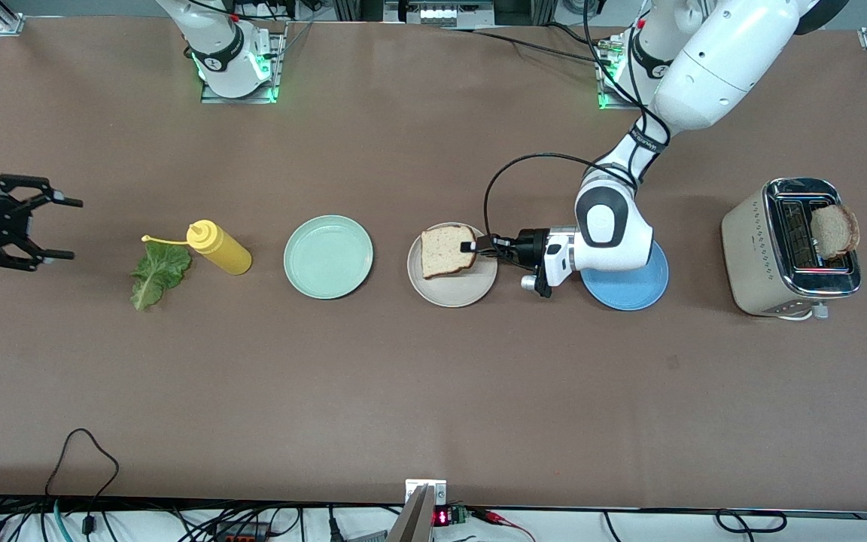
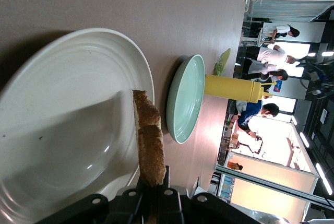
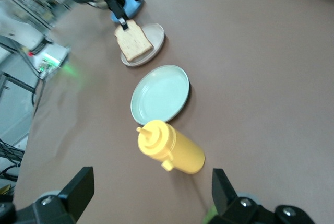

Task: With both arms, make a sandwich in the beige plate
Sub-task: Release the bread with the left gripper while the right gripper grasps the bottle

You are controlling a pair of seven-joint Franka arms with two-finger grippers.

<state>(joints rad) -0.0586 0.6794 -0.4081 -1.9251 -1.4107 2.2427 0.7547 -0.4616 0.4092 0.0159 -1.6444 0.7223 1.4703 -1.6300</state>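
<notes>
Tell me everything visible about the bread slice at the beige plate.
The bread slice is pale and speckled with a brown crust, roughly square. The left gripper has its jaws shut on the crust edge, holding it over the beige plate. The left wrist view shows it edge-on; whether its underside touches the plate cannot be told.

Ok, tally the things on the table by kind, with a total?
Plates: 3, beige plate, green plate, blue plate
Bread slices: 2, one in the left hand, one in the toaster
Lettuce leaf: 1
Mustard bottle: 1
Toaster: 1
Total: 8
</notes>
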